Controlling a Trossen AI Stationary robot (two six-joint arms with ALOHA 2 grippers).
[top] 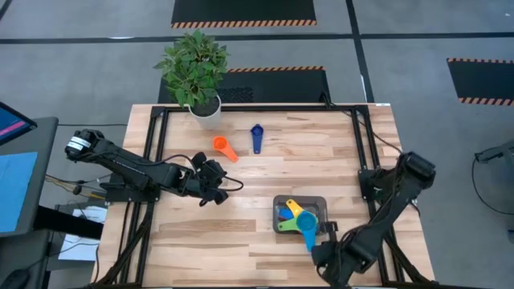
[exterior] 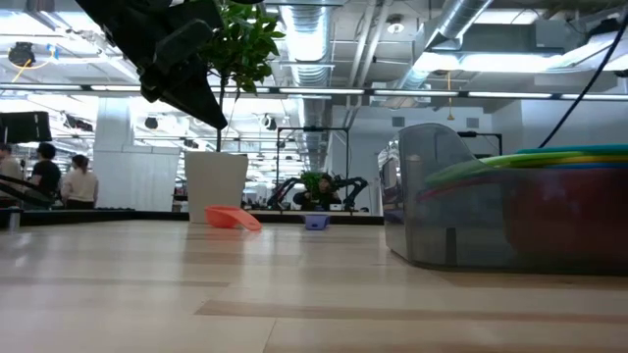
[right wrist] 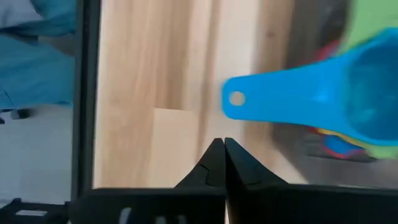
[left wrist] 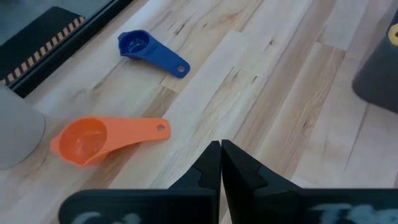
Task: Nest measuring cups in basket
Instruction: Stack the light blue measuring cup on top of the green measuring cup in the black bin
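The orange cup (top: 225,148) (left wrist: 106,138) and the dark blue cup (top: 257,138) (left wrist: 152,51) lie apart on the bare wood at the table's far middle. The dark grey basket (top: 277,205) (exterior: 432,211) stands near the right front and holds a nest of cups: green, yellow and red show, with the light blue cup (top: 307,225) (right wrist: 348,87) on top. Its handle juts over the basket's near rim. My left gripper (top: 218,178) (left wrist: 221,152) is shut and hovers just short of the orange cup. My right gripper (top: 328,234) (right wrist: 221,149) is shut beside the light blue handle.
A white pot with a green plant (top: 205,108) (exterior: 216,186) stands at the far edge, behind the orange cup. Black frame rails (top: 157,152) run along the table's left and right sides. Open wood lies across the middle and the near left. People stand far off in the room.
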